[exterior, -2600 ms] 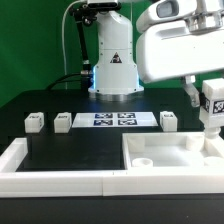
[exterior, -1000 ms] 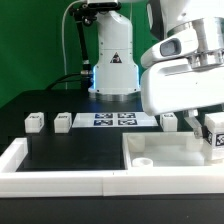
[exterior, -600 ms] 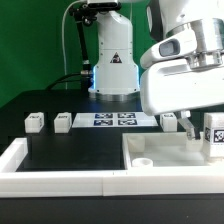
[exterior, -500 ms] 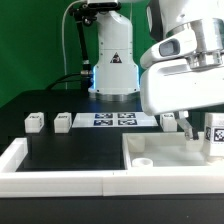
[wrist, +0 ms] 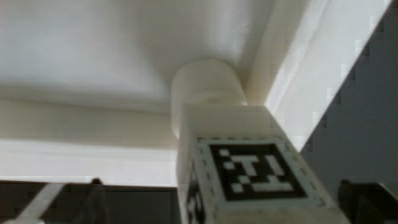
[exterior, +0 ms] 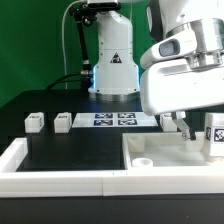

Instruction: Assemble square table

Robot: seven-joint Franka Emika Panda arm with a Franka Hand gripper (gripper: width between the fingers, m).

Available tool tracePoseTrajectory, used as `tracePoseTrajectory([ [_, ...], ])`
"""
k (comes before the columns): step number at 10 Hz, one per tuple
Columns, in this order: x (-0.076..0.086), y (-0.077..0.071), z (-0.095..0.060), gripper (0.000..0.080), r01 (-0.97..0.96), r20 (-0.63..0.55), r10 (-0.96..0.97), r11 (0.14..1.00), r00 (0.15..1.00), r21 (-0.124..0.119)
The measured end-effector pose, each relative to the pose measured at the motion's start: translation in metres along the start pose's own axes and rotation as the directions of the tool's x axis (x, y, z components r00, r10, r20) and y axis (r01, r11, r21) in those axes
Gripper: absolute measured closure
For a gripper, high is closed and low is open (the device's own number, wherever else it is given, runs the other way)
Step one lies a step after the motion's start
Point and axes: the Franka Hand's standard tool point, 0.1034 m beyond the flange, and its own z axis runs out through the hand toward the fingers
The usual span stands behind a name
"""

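The gripper (exterior: 200,130) was seen with jaws spread around, not clamping, a tagged leg (exterior: 213,136) stood upright in a corner of the slab (exterior: 170,160), three legs left by the marker board (exterior: 113,120).

Bearing everything: a black table (exterior: 70,150). Lying on it, off toward the exterior view's left of the gripper (exterior: 198,133), two small white legs (exterior: 35,122) and the marker board (exterior: 114,120) (a third leg (exterior: 169,121) sitting nearer); directly under the gripper, the square tabletop (exterior: 165,160).

Tagged leg (exterior: 215,136) cut by frame edge, gripper fingertips visible below the arm's housing
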Motion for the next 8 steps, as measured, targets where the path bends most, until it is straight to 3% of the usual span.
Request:
tracePoseTrajectory([
  [2,0.001,-0.001,-0.002,0.0151,-0.006,0.006,0.006,1.0,1.0,0.003],
  [4,0.01,-0.007,-0.025,0.0151,-0.026,0.049,0.025,1.0,0.998,0.017],
  [6,0.009,-0.006,-0.024,0.0151,-0.027,0.059,0.026,0.999,0.998,0.019],
  [8,0.004,-0.014,-0.024,0.0151,-0.037,0.214,0.024,0.998,0.977,0.058],
])
